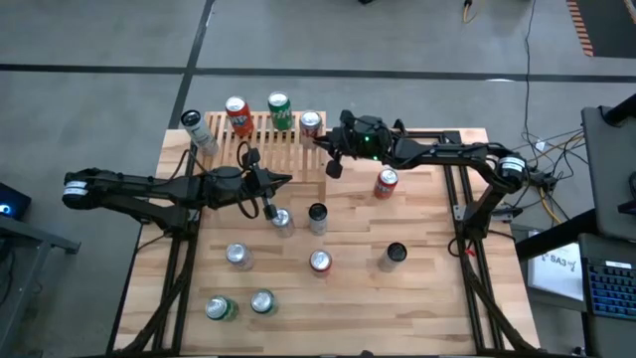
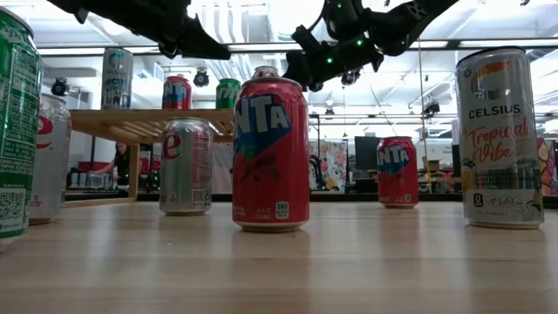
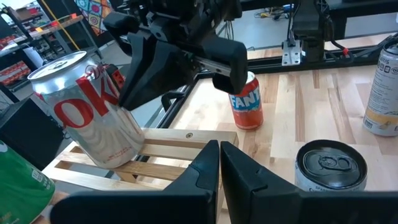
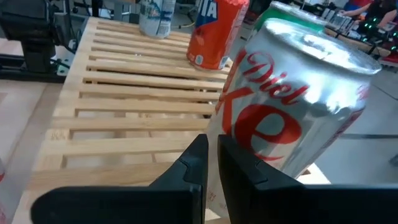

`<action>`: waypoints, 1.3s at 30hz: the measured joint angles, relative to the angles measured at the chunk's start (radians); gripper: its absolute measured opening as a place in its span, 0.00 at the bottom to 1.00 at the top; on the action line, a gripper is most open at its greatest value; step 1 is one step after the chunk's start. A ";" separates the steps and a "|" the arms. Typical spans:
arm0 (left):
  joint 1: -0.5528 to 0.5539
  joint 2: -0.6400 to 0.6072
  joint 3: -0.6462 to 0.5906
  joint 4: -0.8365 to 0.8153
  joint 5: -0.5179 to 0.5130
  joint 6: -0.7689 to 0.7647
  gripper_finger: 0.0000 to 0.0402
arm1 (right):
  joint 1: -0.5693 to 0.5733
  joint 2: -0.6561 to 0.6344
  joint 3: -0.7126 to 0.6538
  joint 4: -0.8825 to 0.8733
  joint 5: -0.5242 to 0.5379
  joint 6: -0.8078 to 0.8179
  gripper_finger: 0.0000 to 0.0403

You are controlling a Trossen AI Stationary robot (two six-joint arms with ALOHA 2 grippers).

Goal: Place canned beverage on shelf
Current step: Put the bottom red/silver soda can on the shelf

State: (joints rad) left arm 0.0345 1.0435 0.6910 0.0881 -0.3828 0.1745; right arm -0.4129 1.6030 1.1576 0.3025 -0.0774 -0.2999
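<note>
A silver Diet Coke can with red script stands tilted at the right end of the slatted shelf, beside a green can and an orange Fanta. The right gripper sits just beside it, jaws closed, holding nothing. The left gripper, also closed and empty, hovers near the shelf's front. Loose cans dot the wooden table, including a Celsius "Tropical Vibe".

four cans in a row on the shelf, other cans scattered on the table in front of the shelf
</note>
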 joint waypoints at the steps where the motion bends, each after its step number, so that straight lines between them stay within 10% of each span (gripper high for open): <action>1: 0.000 0.000 0.000 0.000 0.000 0.000 0.00 | 0.000 0.001 0.000 -0.002 0.000 0.001 0.07; 39: 0.000 0.000 0.000 0.000 0.000 0.005 0.00 | -0.018 -0.014 0.000 0.091 -0.051 0.036 0.07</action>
State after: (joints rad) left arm 0.0345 1.0435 0.6910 0.0879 -0.3832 0.1791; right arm -0.4310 1.5890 1.1576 0.3936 -0.1280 -0.2639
